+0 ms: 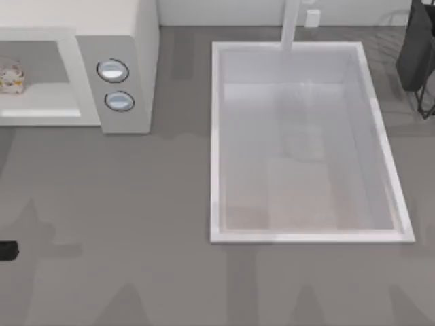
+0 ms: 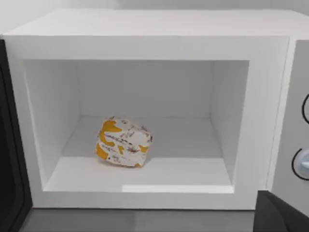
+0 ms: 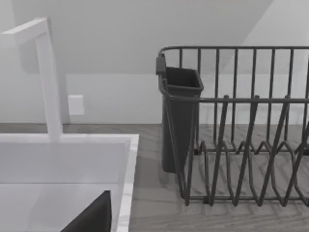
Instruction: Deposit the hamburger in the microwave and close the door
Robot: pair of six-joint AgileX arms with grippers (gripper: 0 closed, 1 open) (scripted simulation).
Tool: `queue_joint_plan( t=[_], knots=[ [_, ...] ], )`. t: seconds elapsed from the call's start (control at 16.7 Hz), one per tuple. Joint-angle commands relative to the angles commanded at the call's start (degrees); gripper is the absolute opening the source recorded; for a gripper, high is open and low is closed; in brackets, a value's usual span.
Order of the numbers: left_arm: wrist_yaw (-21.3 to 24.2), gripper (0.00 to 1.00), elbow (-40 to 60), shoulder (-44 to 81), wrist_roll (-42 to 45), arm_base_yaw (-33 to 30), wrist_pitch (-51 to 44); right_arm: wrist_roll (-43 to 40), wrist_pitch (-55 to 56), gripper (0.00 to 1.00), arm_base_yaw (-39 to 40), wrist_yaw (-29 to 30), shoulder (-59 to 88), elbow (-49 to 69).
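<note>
White microwave (image 2: 145, 48) holds hamburger (image 2: 123, 142); left arm faces cavity, grip state unclear.

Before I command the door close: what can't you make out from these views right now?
- The door: just a dark edge in the left wrist view, cut off by the frame; its swing angle is unreadable.
- The microwave: cropped by the top view's left edge, as is the hamburger there.
- Left gripper: a dark corner, fingers unseen.
- Right gripper: likewise.
</note>
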Motion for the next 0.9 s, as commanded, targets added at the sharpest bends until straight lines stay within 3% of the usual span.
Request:
queue_joint_plan(
  t=[0.18,0.54,0.9],
  knots=[
    [-3.6,0.0,0.7,-4.3,0.0,-3.4,-4.4,0.0,0.0,1.0,0.0,0.0,0.0,0.0],
    [-4.1,0.0,0.6,-5.4,-0.1,-3.8,-5.5,0.0,0.0,1.0,0.0,0.0,0.0,0.0],
    [-6.4,0.0,0.4,-14.0,-0.2,-6.2,-13.9,0.0,0.0,1.0,0.0,0.0,0.0,0.0]
  ],
)
